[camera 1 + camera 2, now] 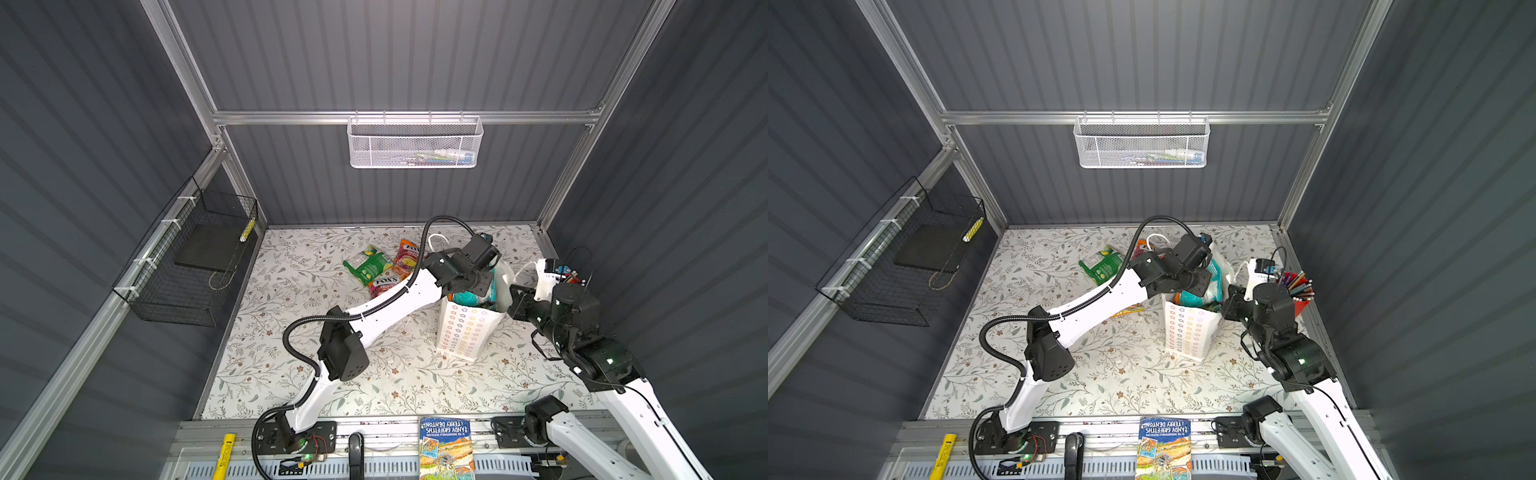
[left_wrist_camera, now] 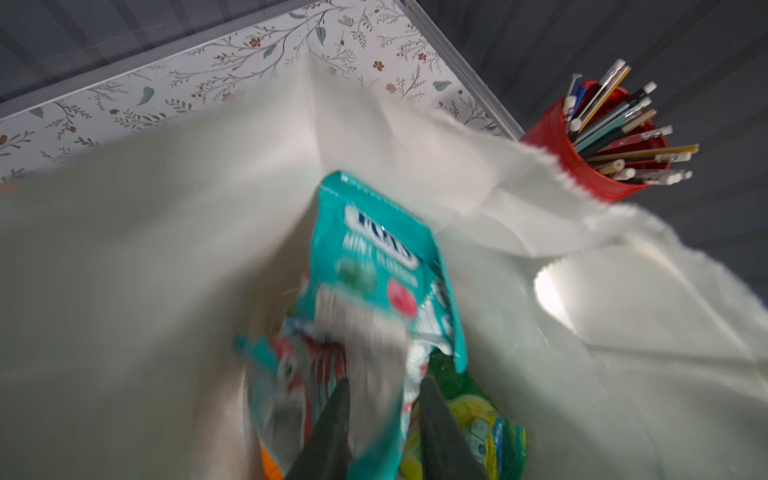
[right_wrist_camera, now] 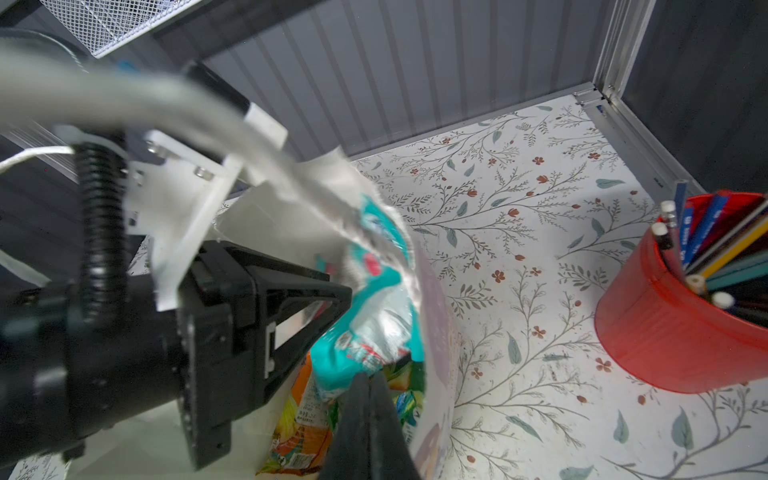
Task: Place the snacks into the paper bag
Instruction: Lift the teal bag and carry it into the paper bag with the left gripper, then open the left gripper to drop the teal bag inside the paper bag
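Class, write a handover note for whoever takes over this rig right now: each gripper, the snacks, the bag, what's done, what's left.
Left gripper: jaws parted in the mouth of the paper bag, teal packet between them.
Right gripper: shut at the bag's rim; a grip on the paper cannot be told.
Done: green-yellow packet and orange packet lie inside the bag.
To do: green packet and two orange-pink packets on the table beyond the left arm; a yellow-orange packet peeks from under it.

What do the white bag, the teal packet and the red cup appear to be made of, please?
The white bag: matte paper, judging by its creases and pinked rim. The teal packet: glossy plastic film, probably, with silvery glare. The red cup: smooth, slightly shiny; painted metal or plastic, hard to tell.
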Action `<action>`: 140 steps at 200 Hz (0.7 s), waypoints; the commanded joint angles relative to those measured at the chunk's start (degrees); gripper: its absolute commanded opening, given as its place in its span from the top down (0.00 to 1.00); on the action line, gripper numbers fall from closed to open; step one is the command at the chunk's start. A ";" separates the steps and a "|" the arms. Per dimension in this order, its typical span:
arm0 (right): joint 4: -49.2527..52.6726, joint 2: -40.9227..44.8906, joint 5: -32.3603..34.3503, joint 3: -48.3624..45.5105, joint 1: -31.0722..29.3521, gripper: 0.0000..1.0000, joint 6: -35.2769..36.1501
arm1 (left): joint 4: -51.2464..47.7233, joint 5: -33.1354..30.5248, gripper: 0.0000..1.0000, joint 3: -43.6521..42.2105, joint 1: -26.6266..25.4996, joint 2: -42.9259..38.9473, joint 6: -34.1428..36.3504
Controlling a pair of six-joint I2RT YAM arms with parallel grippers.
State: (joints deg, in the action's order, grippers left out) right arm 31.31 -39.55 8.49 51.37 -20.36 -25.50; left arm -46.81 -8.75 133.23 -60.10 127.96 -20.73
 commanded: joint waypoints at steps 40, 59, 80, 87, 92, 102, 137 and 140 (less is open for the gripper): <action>-2.03 0.26 1.71 -0.65 0.07 1.00 -0.25 | 0.64 1.97 0.30 0.23 -0.11 -4.70 0.25; -2.03 0.65 1.67 -0.75 0.06 1.00 -0.26 | 2.33 3.45 0.15 -1.42 -0.11 -8.59 0.64; -1.93 0.92 1.63 -0.75 0.08 1.00 -0.34 | 2.98 5.33 0.08 -1.88 -0.11 -12.19 1.13; -1.90 1.03 1.66 -0.75 0.06 1.00 -0.28 | 2.74 5.24 0.07 -1.83 -0.13 -13.45 1.13; -1.87 1.12 1.67 -0.75 0.13 1.00 -0.34 | 2.69 5.16 0.07 -1.87 -0.19 -14.47 1.25; -1.80 1.29 1.83 -0.66 0.13 1.00 -0.34 | 2.84 4.75 0.05 -2.70 -0.15 -16.77 1.56; -1.71 1.67 1.81 -0.44 0.16 0.95 -0.38 | 4.18 0.73 0.00 -7.96 -0.11 -25.02 3.66; -1.62 1.67 1.81 -0.40 0.15 0.94 -0.38 | 3.92 0.07 0.00 -8.10 -0.11 -25.53 3.89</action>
State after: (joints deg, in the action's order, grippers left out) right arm 31.03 -38.83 9.30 50.78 -20.36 -25.50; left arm -43.09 -5.52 127.68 -60.10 106.32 -19.33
